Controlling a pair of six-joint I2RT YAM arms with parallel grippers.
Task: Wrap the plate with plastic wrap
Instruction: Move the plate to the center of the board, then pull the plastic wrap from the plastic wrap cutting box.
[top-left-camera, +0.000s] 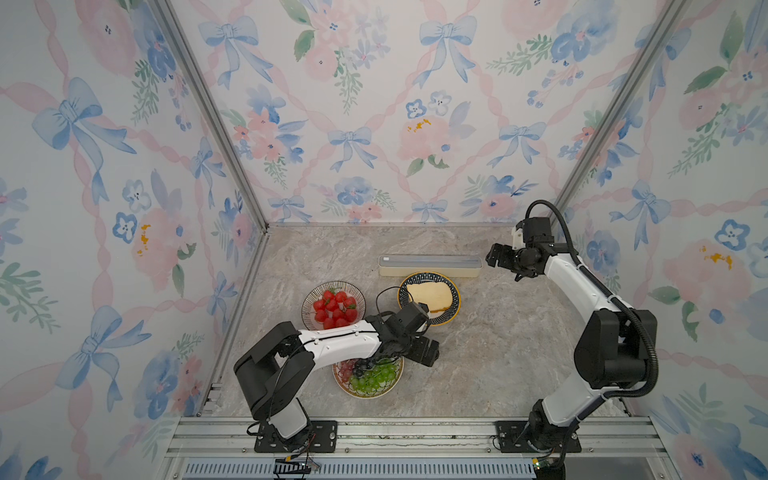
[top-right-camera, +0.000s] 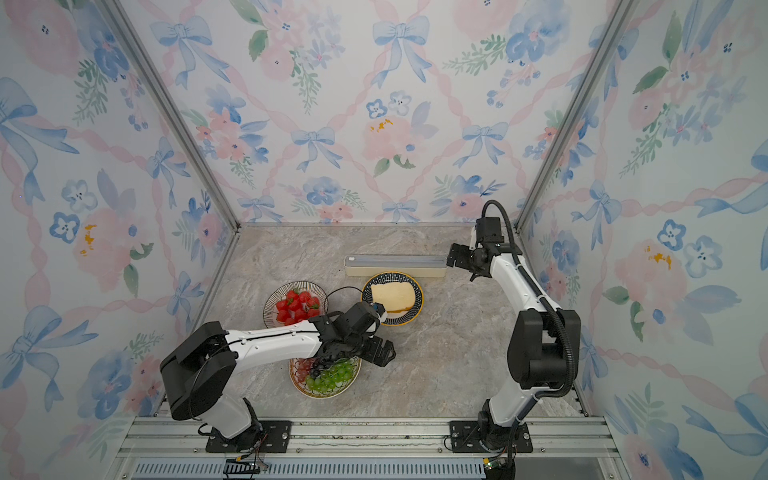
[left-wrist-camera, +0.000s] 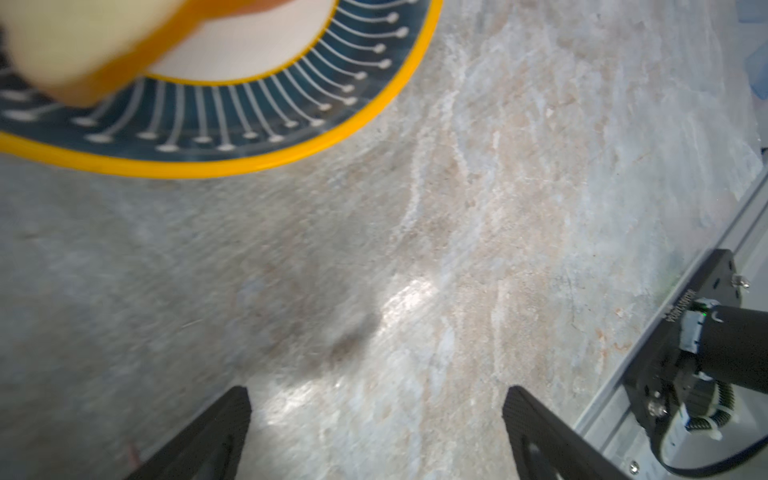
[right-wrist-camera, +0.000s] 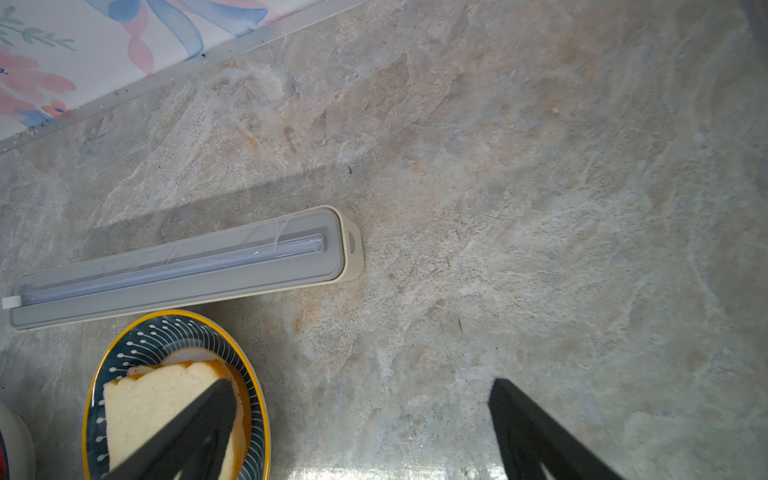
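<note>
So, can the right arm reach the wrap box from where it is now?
Probably yes. The right gripper hangs open just off the end of the wrap box, with bare tabletop between them; the bread plate only crowds the box's near side.

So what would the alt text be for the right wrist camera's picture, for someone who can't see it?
A long cream plastic wrap box with a grey top lies on a marbled table, beside a blue, yellow-rimmed plate of bread. The right gripper stands wide open in the foreground, its black fingers holding nothing.
</note>
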